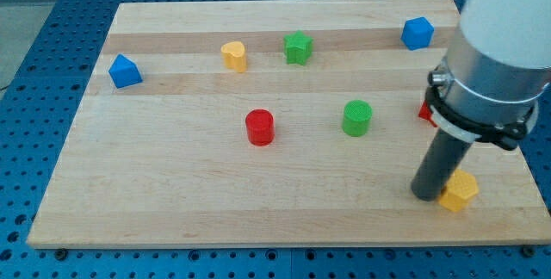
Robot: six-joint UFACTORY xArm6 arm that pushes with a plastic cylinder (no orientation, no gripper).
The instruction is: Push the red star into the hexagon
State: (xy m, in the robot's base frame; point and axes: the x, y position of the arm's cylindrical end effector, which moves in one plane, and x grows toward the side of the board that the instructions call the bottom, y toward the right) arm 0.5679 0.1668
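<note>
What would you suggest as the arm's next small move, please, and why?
Probably swing my tip round above the red star, then push down-view: the star peeks out behind the arm, above the yellow hexagon, which my tip now touches.

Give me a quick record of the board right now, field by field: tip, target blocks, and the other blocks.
tip: my tip touching the yellow hexagon's left side
yellow hexagon: near the view's bottom right
red star: mostly hidden behind the arm, shape unclear
red cylinder: centre
green cylinder: right of centre
green star: top
yellow heart: top, left of green star
blue blocks: left; top right
</note>
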